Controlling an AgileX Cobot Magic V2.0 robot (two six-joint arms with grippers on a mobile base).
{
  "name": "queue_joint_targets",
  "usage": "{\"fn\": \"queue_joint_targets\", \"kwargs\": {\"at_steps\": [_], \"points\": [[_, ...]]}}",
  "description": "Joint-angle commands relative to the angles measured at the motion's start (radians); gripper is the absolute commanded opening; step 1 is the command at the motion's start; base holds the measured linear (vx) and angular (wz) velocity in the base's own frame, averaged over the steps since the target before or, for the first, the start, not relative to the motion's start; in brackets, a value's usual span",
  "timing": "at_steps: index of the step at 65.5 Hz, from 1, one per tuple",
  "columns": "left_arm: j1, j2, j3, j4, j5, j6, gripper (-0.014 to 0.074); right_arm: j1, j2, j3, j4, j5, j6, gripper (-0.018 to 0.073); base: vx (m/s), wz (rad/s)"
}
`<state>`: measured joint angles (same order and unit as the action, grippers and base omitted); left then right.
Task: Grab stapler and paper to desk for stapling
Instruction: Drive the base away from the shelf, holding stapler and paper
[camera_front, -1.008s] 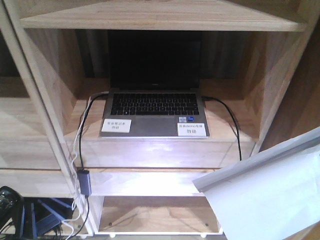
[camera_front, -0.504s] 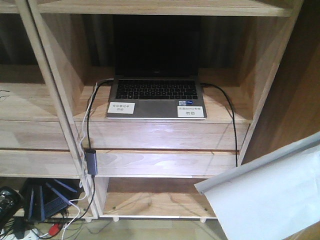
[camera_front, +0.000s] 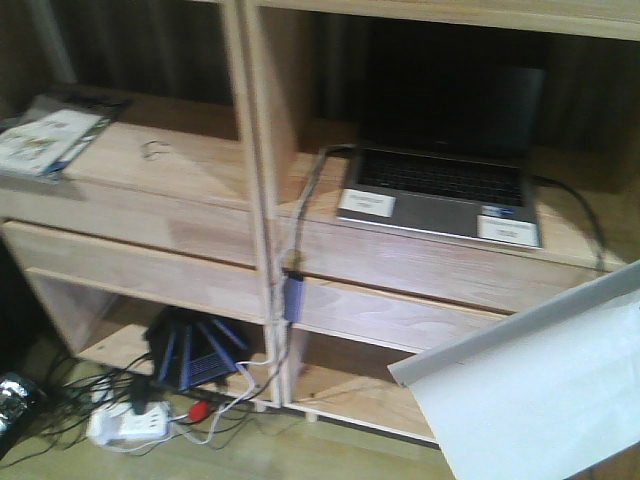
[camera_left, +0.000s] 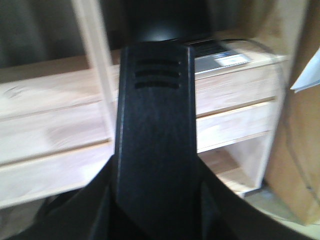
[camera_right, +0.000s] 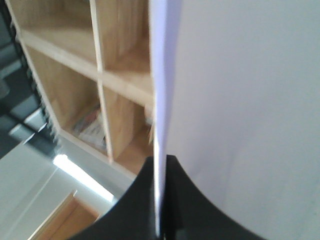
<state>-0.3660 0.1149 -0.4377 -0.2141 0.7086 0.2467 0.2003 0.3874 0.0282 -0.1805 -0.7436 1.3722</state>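
1. paper (camera_front: 530, 390) fills the lower right of the front view, a plain white sheet whose upper edge slopes up to the right. it hangs in the air in front of the shelf unit (camera_front: 180, 200) and touches nothing there.
2. in the right wrist view we see the sheet almost edge-on. the right gripper (camera_right: 160, 167) is closed thin on its near edge, with a dark finger on either side of it.
3. the left gripper (camera_left: 156, 175) is closed around a long black body with three grooves, which we take to be the stapler (camera_left: 156, 115). its long axis runs straight out from the wrist, away from the camera. blur hides its far end.
4. both things are in hand, one per arm, so the coming move turns on where the desk lies. we see no desk in any view, so we cannot tell which way it lies or which arm is nearer to it.
5. what faces us is the shelf unit, with an open laptop (camera_front: 440, 190) in its right bay and a booklet (camera_front: 45, 140) on its left ledge.
6. below, a power strip (camera_front: 130, 425) and loose cables (camera_front: 215, 415) lie on the floor (camera_front: 330, 450). we judge that the base needs room to turn clear of them, and that the wide sheet could brush the shelf.
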Motion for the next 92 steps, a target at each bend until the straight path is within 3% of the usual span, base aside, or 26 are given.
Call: {"fn": "queue_joint_targets", "kwargs": {"at_steps": [1,92], "points": [[-0.005,0.011,-0.03,-0.019,-0.114,-0.003,-0.0007,0.001,0.005,0.001,-0.002,-0.069,-0.014,-0.0009,-0.03,0.62],[-0.005,0.011,-0.03,-0.019,-0.114,-0.003,-0.0007,0.001,0.005,0.001,-0.002,-0.069,-0.014,-0.0009,0.04,0.62]]}}
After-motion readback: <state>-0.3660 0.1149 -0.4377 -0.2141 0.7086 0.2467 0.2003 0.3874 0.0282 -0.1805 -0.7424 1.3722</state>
